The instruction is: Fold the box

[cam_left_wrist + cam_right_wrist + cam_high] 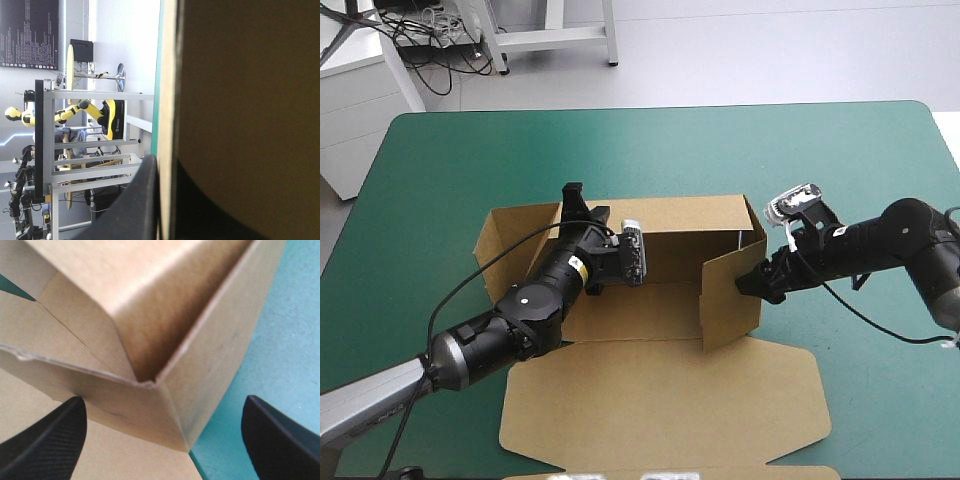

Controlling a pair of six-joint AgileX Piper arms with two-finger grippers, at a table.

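Two grippers are working at the box (660,300), which is sitting around the middle of the table (440,160). Its far wall (690,225) and right wall (730,300) are standing up, while its lid (660,400) is lying flat toward the near edge. You are also seeing the left flap (515,240) standing up, leaning outward over the teal-green cover, beside the far left corner. Your left gripper (585,202) is coming in from the near left and is sitting at that far left corner. Its wrist view is showing it clenched on the board: one black finger (145,200) is pressing one face of an upright brown sheet, and the other is showing as a dark curve on the opposite face, so the sheet's edge is running between them. You cannot tell from these views exactly which panel it is pinching. Your right gripper (752,285) is coming in from the right and is pointing at the outer face of the right wall, near that wall's near end. It is released: its fingers (45,440) are standing wide apart, gripping nothing. The box's raised corner is lying ahead of them and between them, one finger is hanging over brown board, and the other is hanging over the bare cover just outside the wall.
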